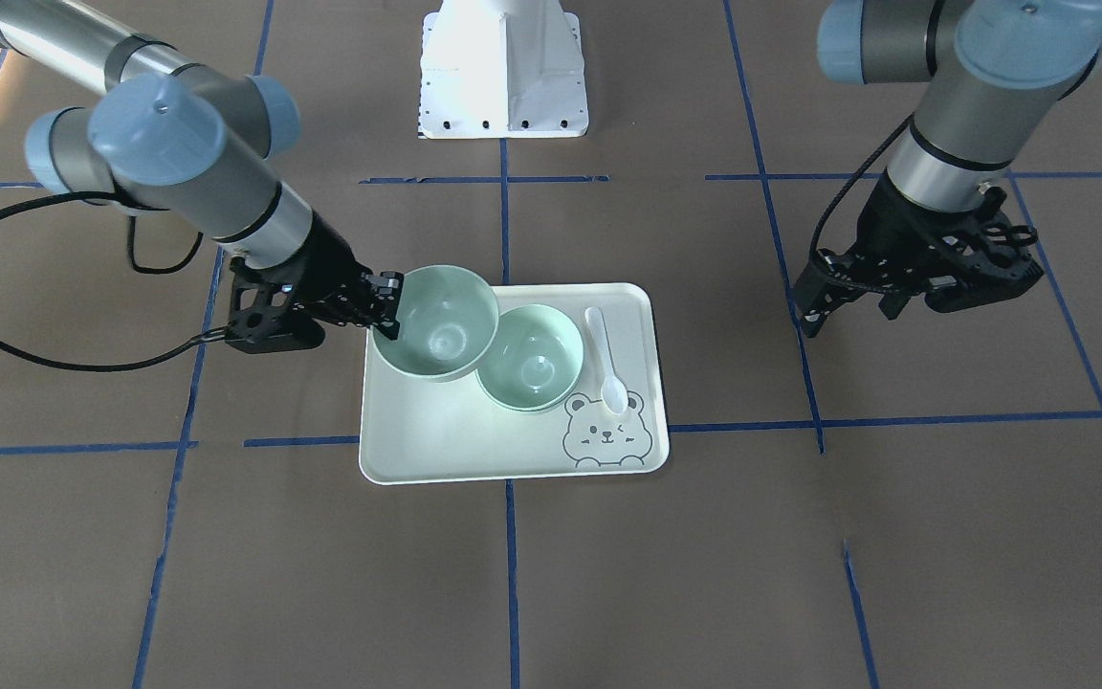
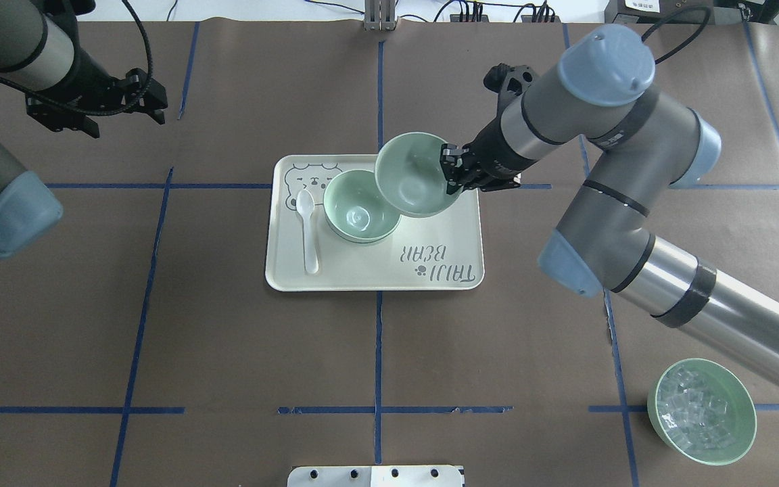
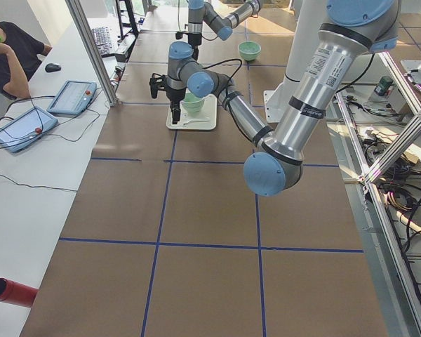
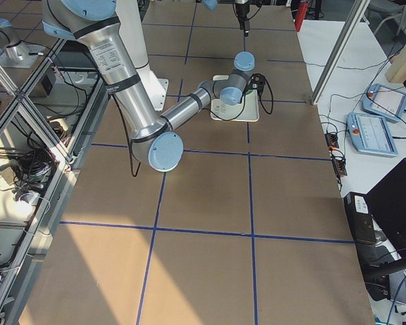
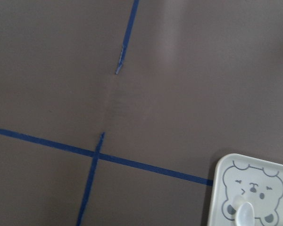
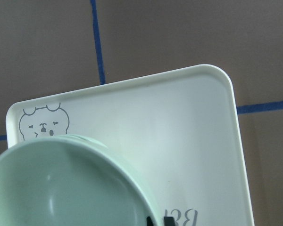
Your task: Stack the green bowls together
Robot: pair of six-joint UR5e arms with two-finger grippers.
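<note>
My right gripper (image 2: 449,177) is shut on the rim of a pale green bowl (image 2: 413,174) and holds it tilted above the cream tray (image 2: 362,274), overlapping a second green bowl (image 2: 360,206) that sits on the tray. In the front view the held bowl (image 1: 436,322) hangs beside the resting bowl (image 1: 529,356), with the right gripper (image 1: 388,308) at its rim. The right wrist view shows the held bowl (image 6: 61,188) over the tray (image 6: 179,141). No third separate plain bowl shows. My left gripper (image 2: 154,101) is open and empty, far from the tray.
A white spoon (image 2: 307,230) lies on the tray next to a printed bear. A matching green bowl of clear cubes (image 2: 702,411) stands on the table near the robot's right side. The robot's white base (image 1: 501,72) stands behind the tray.
</note>
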